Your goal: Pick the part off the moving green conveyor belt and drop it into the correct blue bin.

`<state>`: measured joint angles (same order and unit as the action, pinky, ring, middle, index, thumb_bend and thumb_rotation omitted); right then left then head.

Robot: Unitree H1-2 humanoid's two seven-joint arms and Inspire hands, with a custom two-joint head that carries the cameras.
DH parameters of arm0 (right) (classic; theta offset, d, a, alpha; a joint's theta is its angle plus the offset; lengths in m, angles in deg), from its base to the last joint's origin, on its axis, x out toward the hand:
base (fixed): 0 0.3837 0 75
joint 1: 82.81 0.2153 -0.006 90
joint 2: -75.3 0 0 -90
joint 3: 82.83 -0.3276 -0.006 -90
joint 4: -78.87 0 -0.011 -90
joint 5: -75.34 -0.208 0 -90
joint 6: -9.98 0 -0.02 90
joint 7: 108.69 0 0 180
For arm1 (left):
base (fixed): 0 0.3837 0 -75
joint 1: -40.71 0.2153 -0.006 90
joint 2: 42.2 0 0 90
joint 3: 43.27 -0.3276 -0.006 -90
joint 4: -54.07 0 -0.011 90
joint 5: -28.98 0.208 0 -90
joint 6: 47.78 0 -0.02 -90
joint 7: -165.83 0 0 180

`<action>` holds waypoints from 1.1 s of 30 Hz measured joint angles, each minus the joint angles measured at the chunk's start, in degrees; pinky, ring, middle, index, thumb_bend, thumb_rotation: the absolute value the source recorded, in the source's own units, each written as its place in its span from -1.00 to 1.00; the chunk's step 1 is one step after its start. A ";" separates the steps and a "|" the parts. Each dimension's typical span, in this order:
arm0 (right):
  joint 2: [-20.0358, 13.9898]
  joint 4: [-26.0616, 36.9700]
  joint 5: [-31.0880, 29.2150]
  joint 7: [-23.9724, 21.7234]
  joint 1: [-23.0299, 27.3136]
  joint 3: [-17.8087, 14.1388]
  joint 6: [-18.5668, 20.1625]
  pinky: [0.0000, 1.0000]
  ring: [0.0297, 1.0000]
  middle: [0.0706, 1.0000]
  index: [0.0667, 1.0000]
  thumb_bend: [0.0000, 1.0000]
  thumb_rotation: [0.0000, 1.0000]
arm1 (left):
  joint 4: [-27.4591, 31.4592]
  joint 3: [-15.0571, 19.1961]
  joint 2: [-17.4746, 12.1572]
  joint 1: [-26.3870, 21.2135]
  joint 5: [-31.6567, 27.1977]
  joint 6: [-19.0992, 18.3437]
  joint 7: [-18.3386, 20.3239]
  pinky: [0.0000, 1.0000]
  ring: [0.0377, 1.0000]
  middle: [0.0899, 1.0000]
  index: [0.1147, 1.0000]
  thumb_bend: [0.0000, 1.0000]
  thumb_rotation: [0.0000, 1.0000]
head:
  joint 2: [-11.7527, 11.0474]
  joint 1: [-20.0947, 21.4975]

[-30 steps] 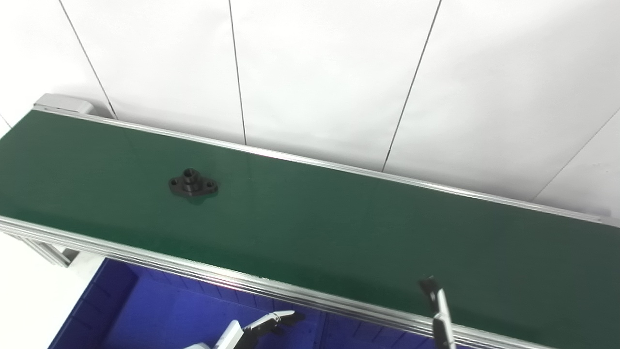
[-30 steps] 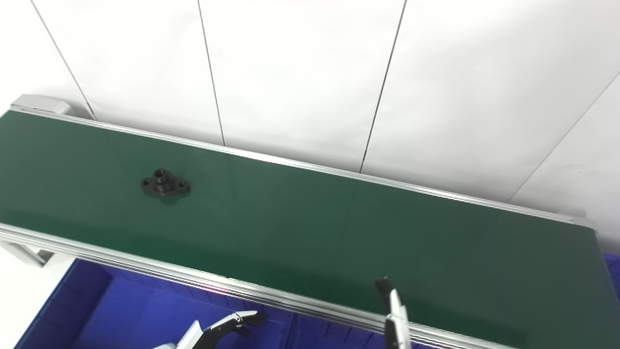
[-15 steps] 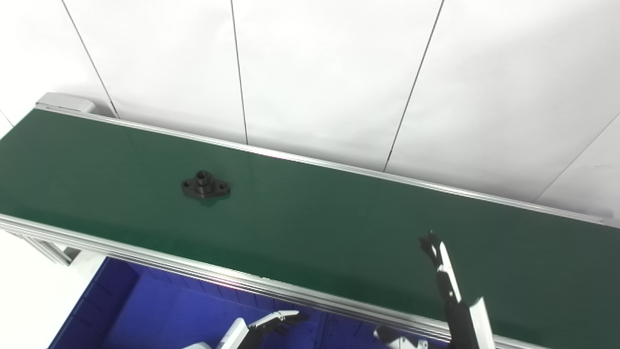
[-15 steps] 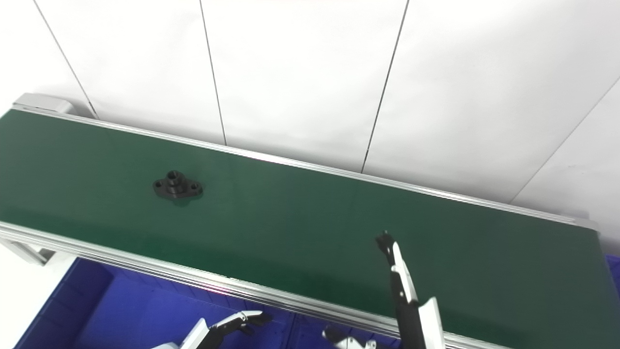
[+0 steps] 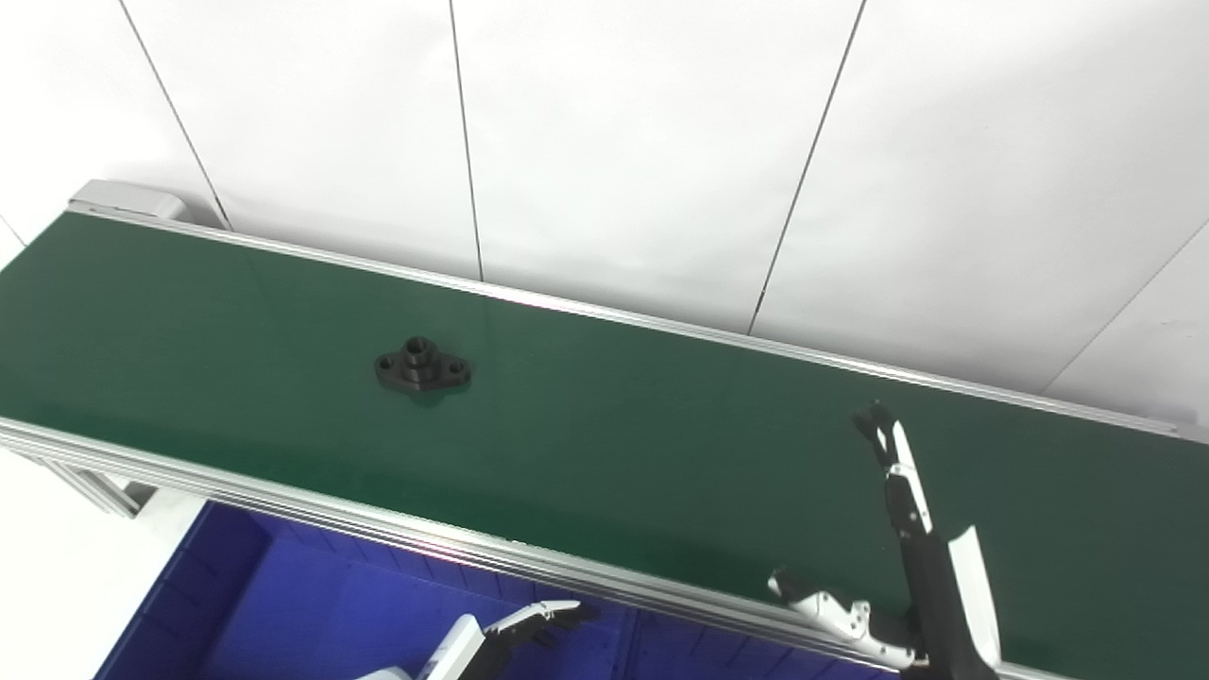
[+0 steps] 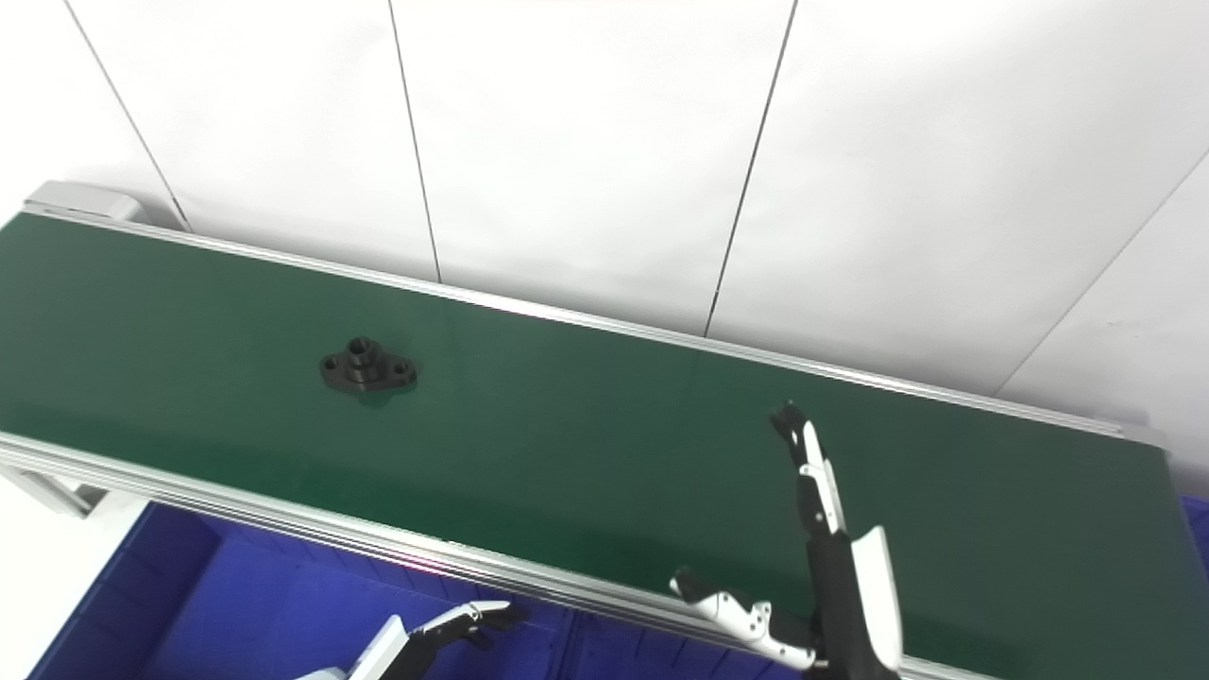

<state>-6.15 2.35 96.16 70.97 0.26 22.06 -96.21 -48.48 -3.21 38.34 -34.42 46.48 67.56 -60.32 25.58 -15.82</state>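
Observation:
A small black flanged part [image 5: 422,365] with a raised hub and two ear holes lies on the green conveyor belt [image 5: 614,444], left of centre. My right hand [image 5: 907,557] reaches up over the belt's right portion, open, fingers stretched toward the far edge and thumb [image 5: 826,614] spread to the left; it holds nothing and is far right of the part. My left hand [image 5: 505,637] stays low over the blue bin [image 5: 283,614] below the belt's near rail, fingers apart and empty.
An aluminium rail [image 5: 378,524] borders the belt's near side, another runs along the far side below the white panelled wall [image 5: 614,142]. The belt's roller end [image 5: 123,200] is at the far left. A bin divider [image 5: 628,647] shows below the rail.
The part has travelled rightward along the belt. My right hand has risen and pushed farther out over the belt, with its thumb now showing. The left hand has barely moved.

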 measured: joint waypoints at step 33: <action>-3.80 -2.86 1.03 -6.33 11.93 -3.93 2.57 0.68 0.74 0.78 0.94 0.65 0.17 | -0.13 0.09 0.62 -0.19 0.68 0.00 -0.71 0.29 0.48 0.53 0.47 0.73 0.44 | 1.67 1.76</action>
<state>-9.96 -0.50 97.18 64.64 12.18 18.13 -93.64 -48.61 -3.12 38.96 -34.61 47.15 67.56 -61.03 27.25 -14.06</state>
